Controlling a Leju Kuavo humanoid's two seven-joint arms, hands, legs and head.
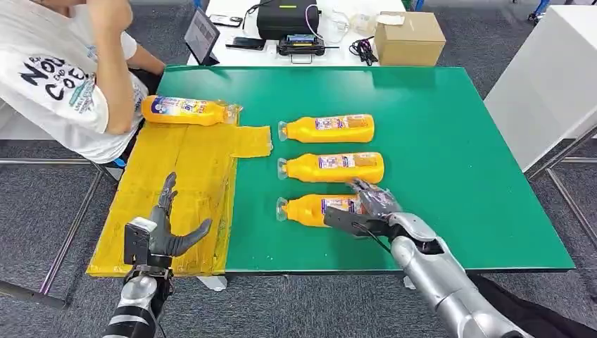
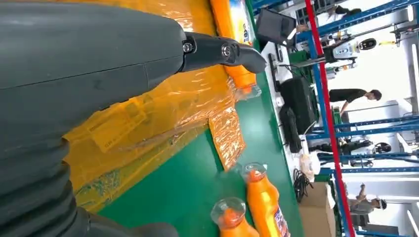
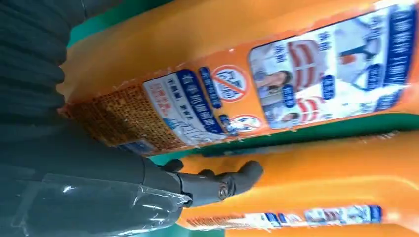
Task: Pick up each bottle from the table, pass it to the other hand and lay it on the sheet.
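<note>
**Robot hand settles on nearest bottle**

The right robot hand (image 1: 369, 208) is open over the nearest bottle (image 1: 313, 210), lying on the green desk (image 1: 457, 176); it is not gripping. A firm mid-body hold should precede lifting. The left robot hand (image 1: 165, 229) waits with fingers spread over the yellow sheet (image 1: 183, 169). Four bottles: three on the desk, one on the sheet.

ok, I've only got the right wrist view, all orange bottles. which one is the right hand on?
Observer: The nearest bottle of three in a row on the green table. The right hand lies over its base end; the grip is not closed.
Operator: left hand?
Observer: The left hand is above the yellow sheet, fingers spread, holding nothing.
Operator: anything on the sheet?
Observer: A fourth bottle lies at its far edge, beside a seated person.
</note>
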